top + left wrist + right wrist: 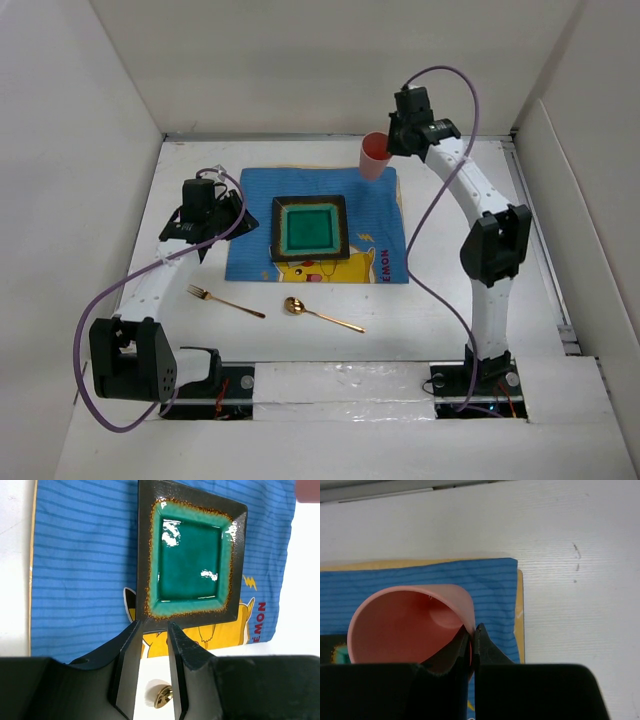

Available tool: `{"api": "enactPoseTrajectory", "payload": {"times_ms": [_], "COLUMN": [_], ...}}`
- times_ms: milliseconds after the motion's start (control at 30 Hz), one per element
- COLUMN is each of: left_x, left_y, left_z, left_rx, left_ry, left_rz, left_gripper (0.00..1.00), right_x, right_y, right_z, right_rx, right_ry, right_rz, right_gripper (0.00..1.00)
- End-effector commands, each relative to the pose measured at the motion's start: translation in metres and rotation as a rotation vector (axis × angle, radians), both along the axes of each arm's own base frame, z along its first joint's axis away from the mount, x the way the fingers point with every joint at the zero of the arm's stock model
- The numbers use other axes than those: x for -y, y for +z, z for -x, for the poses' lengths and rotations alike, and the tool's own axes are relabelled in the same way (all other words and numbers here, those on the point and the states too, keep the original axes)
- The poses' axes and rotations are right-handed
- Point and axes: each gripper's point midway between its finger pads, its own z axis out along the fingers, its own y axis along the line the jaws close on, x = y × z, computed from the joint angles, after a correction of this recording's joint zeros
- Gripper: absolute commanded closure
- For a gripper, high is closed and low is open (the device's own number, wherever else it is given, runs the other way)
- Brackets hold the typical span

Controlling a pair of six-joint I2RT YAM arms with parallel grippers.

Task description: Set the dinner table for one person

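Left fingers [131, 665] are seen parted by a narrow gap, with nothing held between them. They are hung over the mat [250, 200], just left of the plate [310, 228]. On the near side of the plate, off the mat, a fork [225, 301] and a spoon [320, 313] are laid on the bare white surface [400, 340], which is spread under everything. Both long axes are run roughly along the plate's near edge, slightly slanted. The fork's tines are pointed left and the spoon's handle is pointed right. The fork lies near-left of the plate and is judged closer to the left arm. The spoon lies straight in front of the plate and is glimpsed between the left fingers.

At the plate's far right, over the mat's corner, the cup [375, 157] is pinched by its wall between the right fingers [487, 652], one inside the rim and one outside. It appears tilted. Its base is held clear of the mat. The coming move is judged to turn on this: setting the cup down needs righting, lowering and release there.
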Motion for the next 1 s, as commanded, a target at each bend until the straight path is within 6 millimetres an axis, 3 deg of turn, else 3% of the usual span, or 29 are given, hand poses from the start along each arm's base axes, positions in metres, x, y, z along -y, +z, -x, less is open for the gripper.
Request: {"api": "enactPoseTrajectory", "payload": {"times_ms": [0, 233, 367, 500, 567, 700, 800, 933, 967], "left_x": [0.002, 0.002, 0.001, 0.000, 0.000, 0.000, 0.000, 0.000, 0.000], "left_y": [0.019, 0.019, 0.024, 0.028, 0.033, 0.038, 0.045, 0.067, 0.073], "left_z": [-0.006, -0.003, -0.004, -0.005, -0.007, -0.007, -0.006, -0.008, -0.009], "left_rx": [0.062, 0.064, 0.077, 0.083, 0.092, 0.105, 0.121, 0.162, 0.175], "left_ry": [-0.017, -0.018, -0.012, -0.008, -0.007, -0.006, -0.005, 0.002, 0.002], "left_rz": [0.004, 0.003, 0.000, -0.003, -0.003, -0.002, 0.000, 0.007, 0.012], "left_gripper": [0.76, 0.75, 0.75, 0.74, 0.74, 0.71, 0.67, 0.64, 0.64], "right_x": [0.002, -0.004, 0.005, 0.004, 0.005, 0.005, 0.002, 0.011, 0.017], "right_y": [0.009, -0.021, -0.050, -0.063, -0.064, -0.044, -0.017, 0.041, 0.068], "right_z": [-0.008, -0.018, -0.024, -0.023, -0.022, -0.023, -0.022, -0.016, -0.011], "right_rx": [0.015, -0.026, -0.075, -0.094, -0.095, -0.054, -0.013, 0.083, 0.130], "right_ry": [0.002, -0.002, -0.028, -0.033, -0.039, -0.046, -0.034, -0.021, -0.022], "right_rz": [0.028, 0.050, 0.052, 0.050, 0.046, 0.032, 0.005, -0.049, -0.069], "right_gripper": [1.00, 1.00, 1.00, 1.00, 0.90, 0.69, 0.55, 0.44, 0.41]}}
